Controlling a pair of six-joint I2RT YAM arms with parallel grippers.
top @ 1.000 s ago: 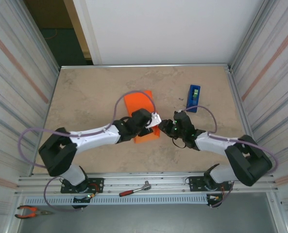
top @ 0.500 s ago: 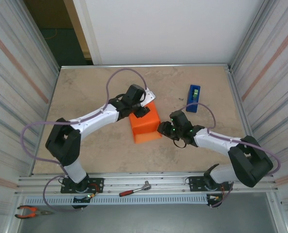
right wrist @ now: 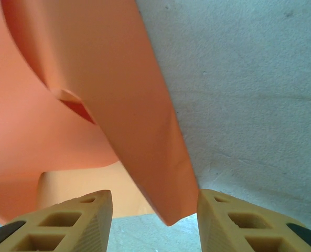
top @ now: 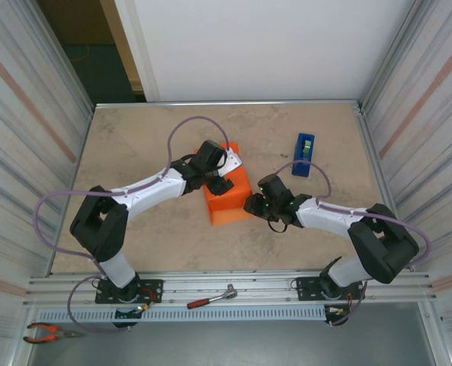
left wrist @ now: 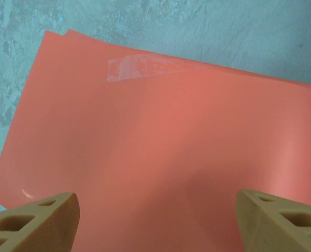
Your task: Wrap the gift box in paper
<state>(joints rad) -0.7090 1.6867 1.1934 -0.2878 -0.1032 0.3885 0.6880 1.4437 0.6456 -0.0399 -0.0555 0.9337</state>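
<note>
I see the orange paper-skinned gift box [top: 229, 204] near the middle of the beige stone-look table [top: 134, 145]. The blue plastic tape dispenser [top: 304, 154] stands behind it to the right, well apart. My left gripper [left wrist: 158, 220] hangs over the box's far-left part. My right gripper [right wrist: 155, 223] is just beside the box's right edge, with a corner of the orange paper sheet [right wrist: 145, 115] between its fingers.

smooth matt orange paper [left wrist: 160, 157] with a glossy clear tape strip [left wrist: 145, 67], on a mottled stone-look tabletop [top: 134, 152]
</note>
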